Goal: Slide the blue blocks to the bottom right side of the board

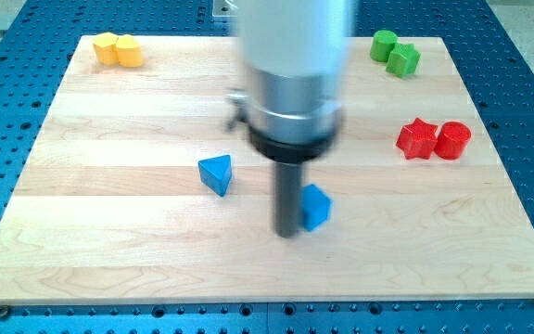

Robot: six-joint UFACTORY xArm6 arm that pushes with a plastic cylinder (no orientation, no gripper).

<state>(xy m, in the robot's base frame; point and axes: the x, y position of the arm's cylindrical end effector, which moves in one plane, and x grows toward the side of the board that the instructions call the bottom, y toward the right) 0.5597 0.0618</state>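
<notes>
A blue triangular block (216,173) lies left of the board's middle. A second blue block (315,206), shape partly hidden, lies a little right of it and lower. My tip (288,232) stands against the left side of this second blue block, touching or nearly touching it. The rod and the arm's grey body rise above it and hide part of the board's top middle.
Two yellow blocks (118,49) sit at the top left corner. Two green blocks (395,51) sit at the top right. A red star-like block (418,139) and a red cylinder (452,140) sit at the right side. The wooden board (109,241) lies on a blue perforated table.
</notes>
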